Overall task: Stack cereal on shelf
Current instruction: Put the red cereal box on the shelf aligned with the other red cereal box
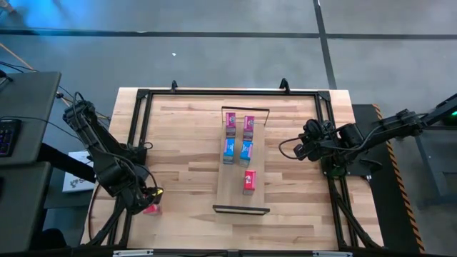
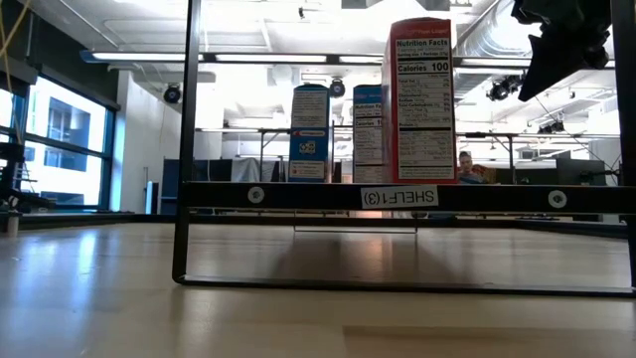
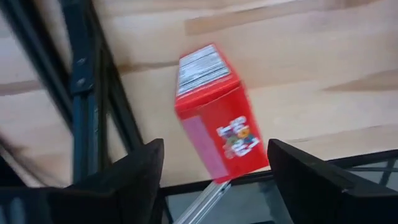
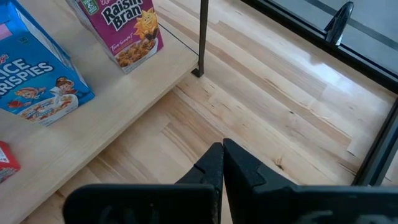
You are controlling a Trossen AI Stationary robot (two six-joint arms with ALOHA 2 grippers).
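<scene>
The shelf (image 1: 235, 193) is a light-wood board with black wire ends, lying mid-table. On it stand two pink boxes (image 1: 230, 120) (image 1: 248, 123), two blue boxes (image 1: 229, 150) (image 1: 245, 150) and one red box (image 1: 249, 180). A second red box (image 3: 217, 112) rests on the tabletop at the near-left corner (image 1: 151, 208). My left gripper (image 3: 214, 180) is open just above it (image 1: 148, 198), one finger on either side, with no touch that I can see. My right gripper (image 4: 222, 163) is shut and hovers over bare table right of the shelf (image 1: 300, 148).
A black frame rail (image 3: 87, 106) runs close beside the loose red box, and the table's near edge is in front of it. Black rails (image 1: 228, 91) border the tabletop. Bare board shows beside the red box on the shelf (image 1: 232, 182). The low view shows the shelf's near wire end (image 2: 397, 197).
</scene>
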